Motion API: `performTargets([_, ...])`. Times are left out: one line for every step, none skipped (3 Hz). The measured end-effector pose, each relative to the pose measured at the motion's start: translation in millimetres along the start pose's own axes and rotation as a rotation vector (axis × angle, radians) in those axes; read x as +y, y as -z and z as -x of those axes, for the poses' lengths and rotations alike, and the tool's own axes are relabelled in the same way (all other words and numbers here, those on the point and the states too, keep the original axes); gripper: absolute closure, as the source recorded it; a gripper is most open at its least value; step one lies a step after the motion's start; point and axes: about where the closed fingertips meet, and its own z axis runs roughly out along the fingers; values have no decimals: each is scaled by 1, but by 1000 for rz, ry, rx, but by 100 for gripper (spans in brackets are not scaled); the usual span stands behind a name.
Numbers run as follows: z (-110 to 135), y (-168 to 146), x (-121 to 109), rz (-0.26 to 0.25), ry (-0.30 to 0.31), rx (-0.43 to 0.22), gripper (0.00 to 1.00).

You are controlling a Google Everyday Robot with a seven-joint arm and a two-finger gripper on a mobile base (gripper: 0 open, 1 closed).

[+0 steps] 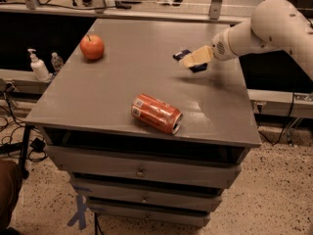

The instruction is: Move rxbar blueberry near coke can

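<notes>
The coke can (156,113) lies on its side near the front middle of the grey table (122,82), its silver end facing front right. The rxbar blueberry (182,55), a dark navy wrapper, lies at the table's right rear, and only its two ends show. My gripper (194,59), tan, on a white arm coming in from the right, is directly over the bar's middle and covers it. I cannot tell whether it touches the bar. The bar is well behind and to the right of the can.
An orange-red apple (92,47) sits at the table's left rear. A soap dispenser (37,66) and a small bottle (57,61) stand on a ledge to the left. The table has drawers (141,172) below and a rail behind.
</notes>
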Motion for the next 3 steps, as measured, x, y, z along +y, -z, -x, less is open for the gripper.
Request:
performTargets([-7, -7, 2, 8, -1, 8, 16])
performTargets([-13, -12, 3, 14, -6, 15, 39])
performTargets([-16, -15, 4, 17, -9, 18, 64])
